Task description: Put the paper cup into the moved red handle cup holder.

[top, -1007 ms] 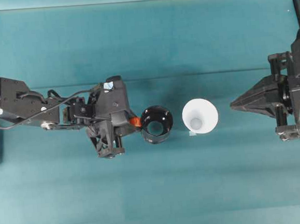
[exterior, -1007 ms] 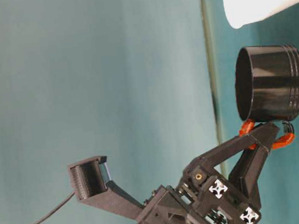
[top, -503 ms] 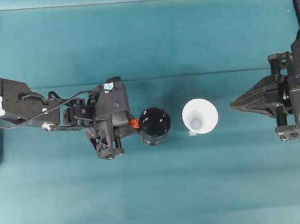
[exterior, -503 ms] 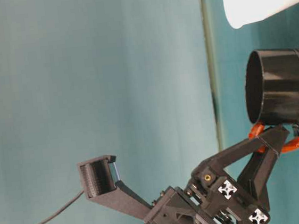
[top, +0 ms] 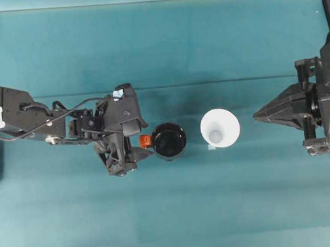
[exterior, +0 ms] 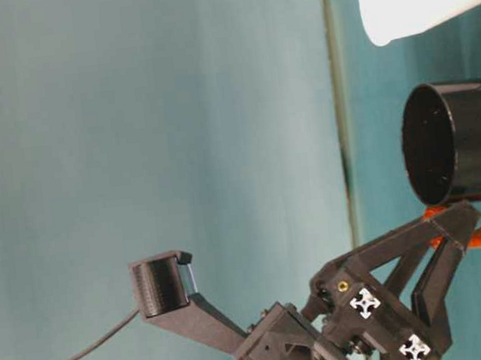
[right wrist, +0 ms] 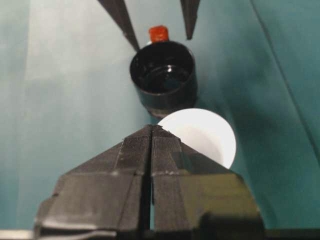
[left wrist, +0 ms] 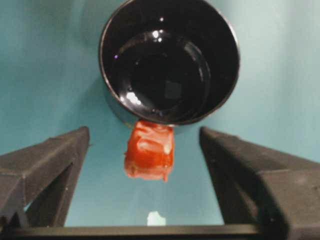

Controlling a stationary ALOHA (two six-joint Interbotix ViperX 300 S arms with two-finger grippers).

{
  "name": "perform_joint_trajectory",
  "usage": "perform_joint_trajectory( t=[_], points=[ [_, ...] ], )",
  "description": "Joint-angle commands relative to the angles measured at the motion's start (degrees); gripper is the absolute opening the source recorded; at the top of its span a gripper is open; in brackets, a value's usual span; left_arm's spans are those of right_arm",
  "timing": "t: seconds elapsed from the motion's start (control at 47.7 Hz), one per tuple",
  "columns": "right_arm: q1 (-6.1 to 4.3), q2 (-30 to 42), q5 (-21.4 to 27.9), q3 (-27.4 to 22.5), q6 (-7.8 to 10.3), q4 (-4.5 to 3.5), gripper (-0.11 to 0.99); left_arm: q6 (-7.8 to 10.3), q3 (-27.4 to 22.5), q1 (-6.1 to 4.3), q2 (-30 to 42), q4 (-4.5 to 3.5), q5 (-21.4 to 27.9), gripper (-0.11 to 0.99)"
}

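Your right claw (top: pixel 256 116), fingers pressed together and empty, points straight at the paper cup (top: pixel 220 128) standing mouth-up on the tabletop (top: pixel 159 49) just beside the red handle cup holder (top: pixel 168 141), whose handle sits between your left claw's (top: pixel 145 141) wide-spread fingers.

The black holder (top: pixel 169 140) stands upright on the teal desk (top: pixel 159 49), its open mouth facing up and its glossy inside empty. Its small red-orange handle (top: pixel 145 140) sticks out sideways toward the left. Just to its right, close but apart, stands the white paper cup (top: pixel 220 128), upright with its wide rim up.
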Motion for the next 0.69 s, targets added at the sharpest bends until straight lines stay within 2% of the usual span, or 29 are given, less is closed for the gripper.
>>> perform_joint_trajectory(
  t=[0.0,0.189,0.315,0.524,0.671],
  points=[
    [-0.18,0.2,-0.4,-0.4,0.44,-0.09,-0.10,0.09,-0.7,-0.09,-0.3,0.18,-0.6,0.91],
    [-0.18,0.2,-0.3,-0.4,0.44,-0.09,-0.10,0.09,-0.9,-0.18,-0.2,0.18,-0.7,0.91],
    [-0.18,0.2,1.5,-0.4,0.62,0.00,-0.10,0.26,-1.0,-0.88,-0.4,0.18,0.1,0.91],
    [-0.18,0.2,5.0,-0.4,1.58,0.09,-0.10,0.97,-0.9,-1.76,-4.3,0.18,4.7,0.91],
    [-0.53,0.2,5.5,-0.4,1.67,0.09,-0.10,1.32,-0.1,-1.49,-9.2,0.18,7.4,0.91]
  ],
)
